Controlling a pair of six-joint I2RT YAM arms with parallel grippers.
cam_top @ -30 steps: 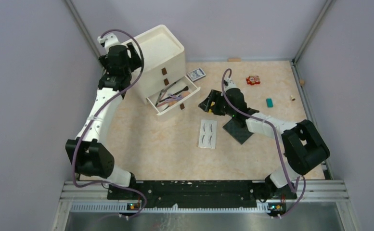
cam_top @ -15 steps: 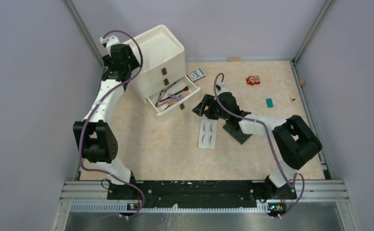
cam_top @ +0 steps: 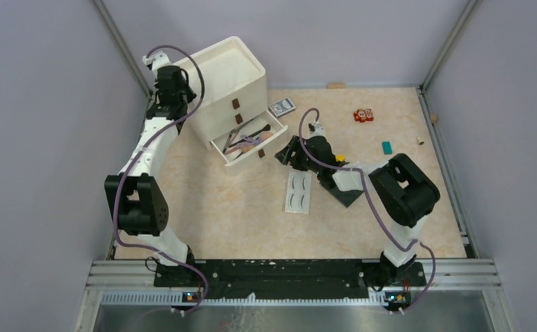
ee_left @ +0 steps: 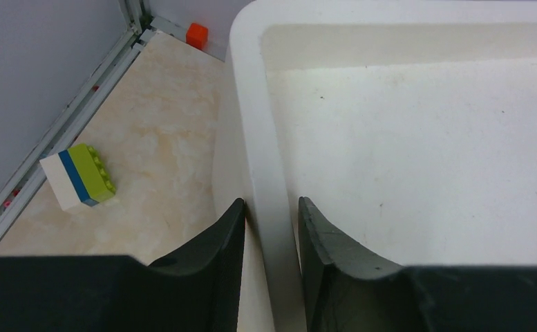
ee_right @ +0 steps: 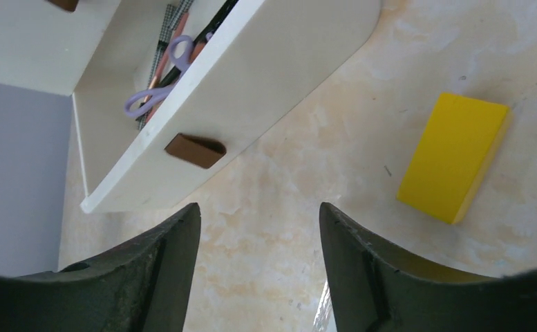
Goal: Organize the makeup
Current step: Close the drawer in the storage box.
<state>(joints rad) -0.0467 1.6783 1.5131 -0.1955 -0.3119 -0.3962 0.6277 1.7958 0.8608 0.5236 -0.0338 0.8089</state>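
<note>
Pinches the top rim of the white drawer cabinet (ee_left: 417,138) with the left gripper (ee_left: 271,221), jaws tight on it. Hangs the right gripper (ee_right: 260,228) wide apart and empty over the table (cam_top: 238,207), beside the open drawer (ee_right: 265,90) holding brushes (ee_right: 209,31) and purple scissors (ee_right: 148,100). Leaves the false-eyelash card (cam_top: 298,191) flat on the table, near that gripper. Risks dragging or tilting the cabinet by its rim, or clipping the drawer front on a low approach. Offers open room in front of the card; yellow block (ee_right: 454,158) close by.
</note>
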